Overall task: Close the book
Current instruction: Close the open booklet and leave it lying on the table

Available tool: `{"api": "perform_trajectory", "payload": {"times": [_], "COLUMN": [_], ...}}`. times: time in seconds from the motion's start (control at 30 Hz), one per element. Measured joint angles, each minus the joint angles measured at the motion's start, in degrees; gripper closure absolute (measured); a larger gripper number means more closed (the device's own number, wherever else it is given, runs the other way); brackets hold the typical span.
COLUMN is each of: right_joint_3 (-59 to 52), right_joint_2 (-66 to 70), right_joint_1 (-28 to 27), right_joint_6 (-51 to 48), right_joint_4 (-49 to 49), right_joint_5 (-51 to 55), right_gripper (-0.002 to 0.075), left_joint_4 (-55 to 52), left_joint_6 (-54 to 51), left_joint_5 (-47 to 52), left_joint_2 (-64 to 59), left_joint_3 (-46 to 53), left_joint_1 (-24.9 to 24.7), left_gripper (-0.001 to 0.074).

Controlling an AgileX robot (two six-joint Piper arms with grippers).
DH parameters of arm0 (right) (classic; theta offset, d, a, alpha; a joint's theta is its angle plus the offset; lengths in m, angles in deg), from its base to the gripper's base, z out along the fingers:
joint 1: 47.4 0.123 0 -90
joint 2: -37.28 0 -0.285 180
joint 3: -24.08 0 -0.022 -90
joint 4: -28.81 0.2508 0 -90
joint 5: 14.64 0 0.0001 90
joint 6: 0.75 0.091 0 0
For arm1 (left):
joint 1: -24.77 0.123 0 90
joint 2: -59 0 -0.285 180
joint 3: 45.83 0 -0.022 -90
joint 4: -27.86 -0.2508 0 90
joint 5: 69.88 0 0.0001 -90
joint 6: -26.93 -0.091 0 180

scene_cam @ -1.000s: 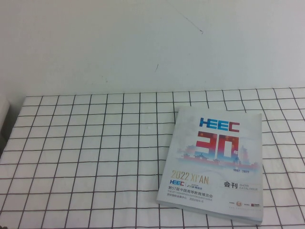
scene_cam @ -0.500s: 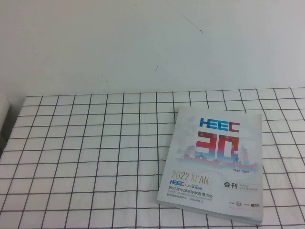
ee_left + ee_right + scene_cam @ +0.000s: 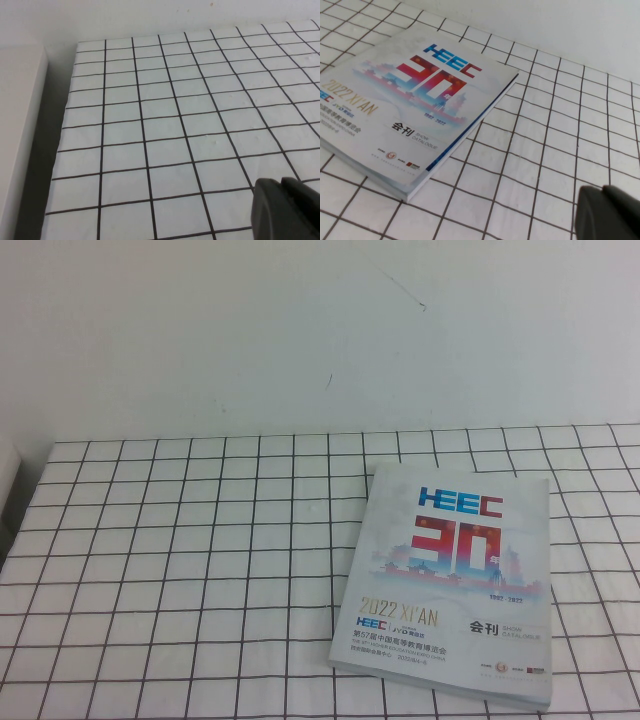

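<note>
The book (image 3: pixel 448 585) lies shut and flat on the bench (image 3: pixel 180 570), front cover upward; the cover is pale, printed with blue "HEEC" letters, a large red-and-blue "30" and a gold "2022 XI'AN" line; its spine edge and page block show as a thin stack along the near side in the right wrist view (image 3: pixel 415 95).

The right gripper (image 3: pixel 610 212) appears only as a dark rounded part at the corner of its own wrist view; too little of it shows to say how wide it stands; it hangs above the bench's white cloth (image 3: pixel 560 135) with black grid lines; the book sits ahead of this gripper and off to one side, apart from it, with several bare squares of cloth between the two; nothing touches the cover.

The left gripper (image 3: pixel 287 210) likewise shows only as a dark part at the corner of its wrist view; how far it is parted is not to be made out; it hovers over bare checked cloth (image 3: pixel 165 130), which stretches away ahead of it to the far edge of the bench; beyond that edge stands a plain white wall (image 3: pixel 300 330); off to the gripper's side, past the bench's side edge, a pale flat-topped object (image 3: pixel 20 125) stands just beside the bench.
</note>
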Motion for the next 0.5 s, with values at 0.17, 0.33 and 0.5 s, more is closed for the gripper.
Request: {"api": "perform_trajectory", "payload": {"times": [0.17, 0.33, 0.5], "right_joint_3": [0.0, 0.0, -3.0], "right_joint_2": [0.0, 0.0, -2.34], "right_joint_1": [0.0, 0.0, 0.0], "right_joint_6": [0.0, 0.0, 0.0], "right_joint_4": [0.0, 0.0, 0.0], "right_joint_5": [0.0, 0.0, -2.58], "right_gripper": [0.0729, 0.0729, 0.0729], "left_joint_4": [0.0, 0.0, 0.0], "left_joint_6": [0.0, 0.0, 0.0], "left_joint_5": [0.0, 0.0, 0.0], "left_joint_2": [0.0, 0.0, 0.0], "left_joint_3": [0.0, 0.0, 0.0], "left_joint_1": [0.0, 0.0, 0.0], "left_gripper": [0.0738, 0.0738, 0.0738]}}
